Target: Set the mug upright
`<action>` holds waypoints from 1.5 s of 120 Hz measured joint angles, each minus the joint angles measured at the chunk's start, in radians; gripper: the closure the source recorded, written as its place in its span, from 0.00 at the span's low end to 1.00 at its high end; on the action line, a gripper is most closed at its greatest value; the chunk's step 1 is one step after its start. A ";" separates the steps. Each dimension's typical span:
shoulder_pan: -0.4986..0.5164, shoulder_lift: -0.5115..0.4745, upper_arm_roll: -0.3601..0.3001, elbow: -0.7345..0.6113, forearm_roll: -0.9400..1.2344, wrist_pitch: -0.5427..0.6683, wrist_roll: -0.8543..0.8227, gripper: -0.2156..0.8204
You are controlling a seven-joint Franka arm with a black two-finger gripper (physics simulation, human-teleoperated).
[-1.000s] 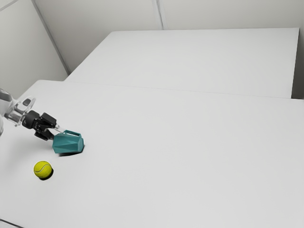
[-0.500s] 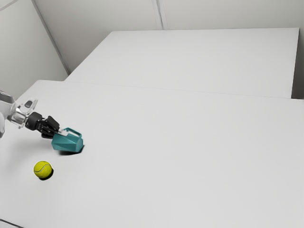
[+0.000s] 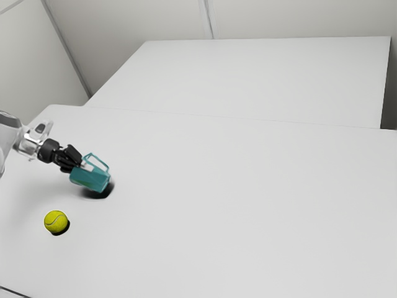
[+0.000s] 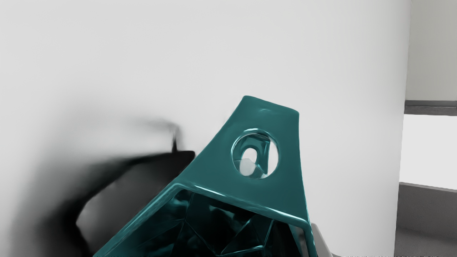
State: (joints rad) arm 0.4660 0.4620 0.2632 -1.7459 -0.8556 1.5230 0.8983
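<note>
Mug and gripper, relative to the tennis ball (image 3: 56, 221). In the exterior view we find the mug (image 3: 90, 179) beyond the ball and toward that view's right, near it but apart. The gripper (image 3: 85, 166) meets the mug at its mouth end, on the side away from the ball. We read its fingers as closed on the mug's wall; in the wrist view one finger (image 4: 320, 239) lies against the outside of the rim (image 4: 242, 202).

Long axis: aslant, running from the gripper down toward the exterior view's right, base lowest and farthest from the fingers, mouth facing back toward the hand. The handle (image 4: 264, 117) stands on the upper side. A shadow (image 3: 100, 194) lies below the base; whether an edge touches the table (image 3: 248, 205), we cannot tell.

We judge that uprighting calls for swinging the base down beneath the mouth, then seating it flat, clear of the ball.
</note>
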 joint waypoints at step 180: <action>-0.657 -0.462 0.012 -0.494 0.792 0.674 -0.491 0.96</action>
State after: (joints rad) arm -0.1909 -0.0001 0.2748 -2.2401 -0.0638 2.1974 0.4072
